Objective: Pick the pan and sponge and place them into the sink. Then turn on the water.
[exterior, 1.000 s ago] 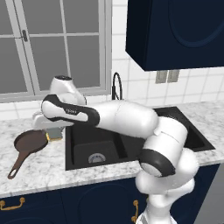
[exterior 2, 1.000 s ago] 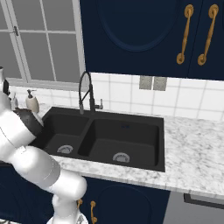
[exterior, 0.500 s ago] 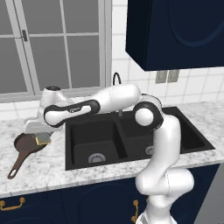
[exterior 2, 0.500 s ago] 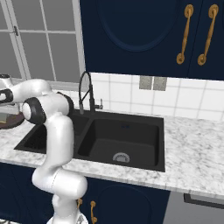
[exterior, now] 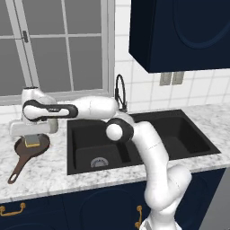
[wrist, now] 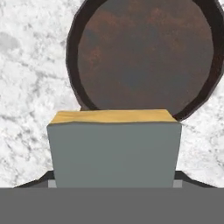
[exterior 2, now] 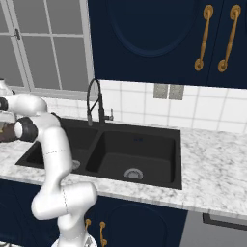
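Observation:
The dark reddish-brown pan lies on the marble counter left of the black double-basin sink, its thin handle pointing toward the front edge. My gripper hangs just above the pan's bowl, shut on the sponge. In the hand view the sponge shows a grey-blue face with a yellow strip on top and hides most of the gripper. The round pan lies beyond it. The sink is well to the right of the hand.
A black spring faucet stands behind the sink's divider, also seen from the right. A window runs along the wall behind the pan. Dark blue cabinets hang above the sink's right side. Marble counter extends in front of the pan.
The arm has swung left and stretched out, carrying the sponge from beside the sink's left edge to a spot over the pan. The pan has stayed put.

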Motion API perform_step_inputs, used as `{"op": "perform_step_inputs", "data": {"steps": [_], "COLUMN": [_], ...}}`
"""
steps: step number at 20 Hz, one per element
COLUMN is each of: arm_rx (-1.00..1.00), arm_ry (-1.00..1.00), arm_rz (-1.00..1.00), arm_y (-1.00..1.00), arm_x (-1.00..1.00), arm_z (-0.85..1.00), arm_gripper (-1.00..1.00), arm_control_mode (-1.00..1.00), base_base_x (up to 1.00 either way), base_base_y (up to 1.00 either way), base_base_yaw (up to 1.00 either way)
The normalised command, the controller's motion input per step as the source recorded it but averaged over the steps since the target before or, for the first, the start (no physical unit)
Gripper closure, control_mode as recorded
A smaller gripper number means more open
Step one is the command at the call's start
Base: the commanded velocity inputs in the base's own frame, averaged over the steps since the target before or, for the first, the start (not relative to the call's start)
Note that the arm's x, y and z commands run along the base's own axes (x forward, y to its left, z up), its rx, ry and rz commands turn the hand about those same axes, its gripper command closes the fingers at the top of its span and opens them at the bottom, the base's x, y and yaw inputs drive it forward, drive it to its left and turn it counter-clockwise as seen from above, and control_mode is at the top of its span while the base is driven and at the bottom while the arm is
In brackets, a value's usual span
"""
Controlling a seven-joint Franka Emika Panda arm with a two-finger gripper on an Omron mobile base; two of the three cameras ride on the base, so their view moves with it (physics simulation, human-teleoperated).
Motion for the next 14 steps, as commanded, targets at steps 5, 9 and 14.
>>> {"op": "perform_step_inputs", "data": {"steps": [5,9,14], "arm_rx": [-0.12,-0.1,-0.03], "arm_ry": [0.05,-0.01,-0.04], "arm_rz": [0.0,0.0,0.0], "arm_y": [0.01,0.0,0.0], "arm_x": [0.51,0.39,0.61], "arm_z": [-0.22,-0.41,-0.12], "arm_gripper": [1.0,1.0,1.0], "arm_control_mode": [-1.0,-1.0,-1.0], "base_base_x": [0.0,0.0,0.0], "base_base_y": [0.0,0.0,0.0], "base_base_yaw": [0.0,0.0,0.0]}}
